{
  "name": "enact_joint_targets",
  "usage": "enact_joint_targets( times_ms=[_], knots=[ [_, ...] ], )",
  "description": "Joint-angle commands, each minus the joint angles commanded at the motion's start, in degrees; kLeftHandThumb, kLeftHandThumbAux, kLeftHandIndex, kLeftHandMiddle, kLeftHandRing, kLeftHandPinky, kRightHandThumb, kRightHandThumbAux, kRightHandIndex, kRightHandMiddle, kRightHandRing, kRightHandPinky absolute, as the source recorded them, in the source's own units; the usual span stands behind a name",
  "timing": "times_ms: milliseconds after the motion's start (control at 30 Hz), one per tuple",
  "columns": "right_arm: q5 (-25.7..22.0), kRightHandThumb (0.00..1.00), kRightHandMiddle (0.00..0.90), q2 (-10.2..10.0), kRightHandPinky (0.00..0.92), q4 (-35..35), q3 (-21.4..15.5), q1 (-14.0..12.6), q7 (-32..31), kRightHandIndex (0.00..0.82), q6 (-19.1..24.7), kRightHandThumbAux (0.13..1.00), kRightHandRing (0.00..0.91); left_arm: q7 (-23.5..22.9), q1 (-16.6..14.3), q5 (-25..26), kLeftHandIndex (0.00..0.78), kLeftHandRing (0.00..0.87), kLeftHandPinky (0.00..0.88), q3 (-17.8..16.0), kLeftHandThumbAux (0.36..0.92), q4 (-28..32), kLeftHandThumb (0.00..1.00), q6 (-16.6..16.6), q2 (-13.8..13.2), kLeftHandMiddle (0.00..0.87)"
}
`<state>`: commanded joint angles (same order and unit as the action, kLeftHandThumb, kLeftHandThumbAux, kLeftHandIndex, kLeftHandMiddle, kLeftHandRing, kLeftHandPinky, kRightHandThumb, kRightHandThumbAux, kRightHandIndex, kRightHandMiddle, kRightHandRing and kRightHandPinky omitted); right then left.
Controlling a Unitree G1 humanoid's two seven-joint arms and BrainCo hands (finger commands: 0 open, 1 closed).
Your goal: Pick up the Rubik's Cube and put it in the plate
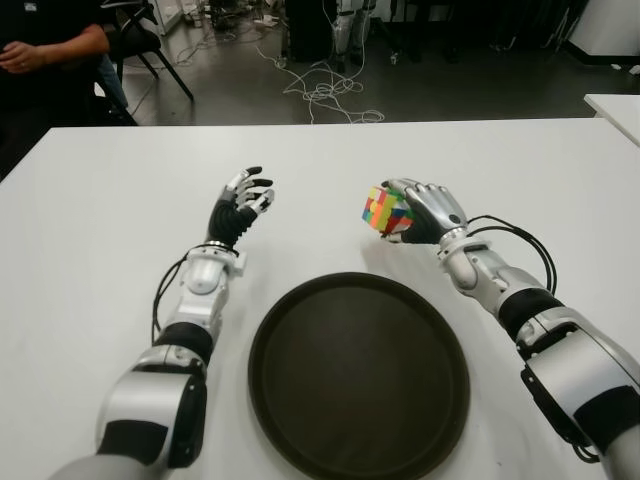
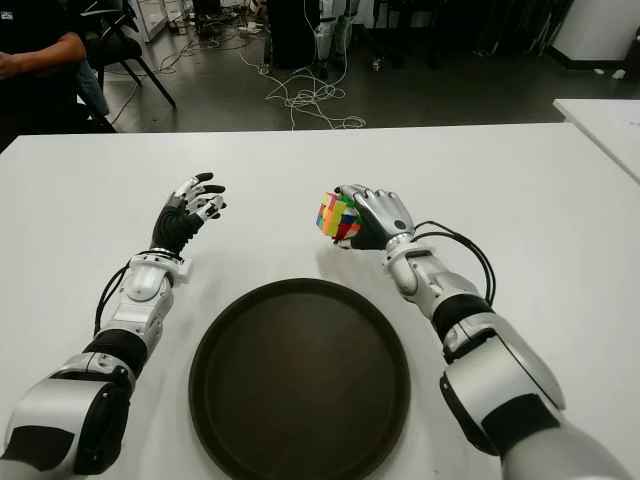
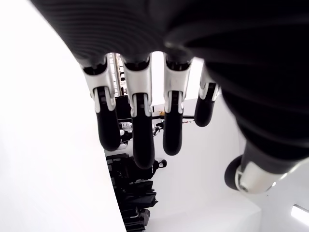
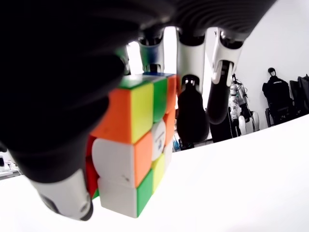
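Observation:
My right hand is curled around the multicoloured Rubik's Cube, holding it above the white table just beyond the far rim of the dark round plate. In the right wrist view the cube sits between thumb and fingers, clear of the tabletop. Off to the left of the plate is my left hand, fingers spread and holding nothing. Those fingers hang relaxed in the left wrist view.
Beyond the table's far edge is a dark floor with loose cables. A seated person and a chair are at the far left. A second white table corner shows at the right.

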<state>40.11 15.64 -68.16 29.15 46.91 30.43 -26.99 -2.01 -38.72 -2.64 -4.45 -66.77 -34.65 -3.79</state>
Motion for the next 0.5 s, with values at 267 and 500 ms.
enact_joint_targets(
  times_ms=[267, 500],
  knots=[
    [-1.2, 0.681, 0.724, 5.57, 0.739, 28.96, -3.91, -9.89, -5.75, 0.43, -0.85, 0.735, 0.74, 0.07, -0.3, 0.04, 0.186, 0.342, 0.374, -0.13, 0.617, -0.25, 0.358, 0.36, -0.26, 0.287],
    [-5.93, 0.681, 0.739, 9.3, 0.747, 46.94, -6.5, -19.31, -12.01, 0.43, -6.1, 0.735, 0.752, 0.25, -0.43, 0.06, 0.185, 0.353, 0.359, -0.28, 0.62, -0.3, 0.338, 0.17, -0.36, 0.293]
  ],
)
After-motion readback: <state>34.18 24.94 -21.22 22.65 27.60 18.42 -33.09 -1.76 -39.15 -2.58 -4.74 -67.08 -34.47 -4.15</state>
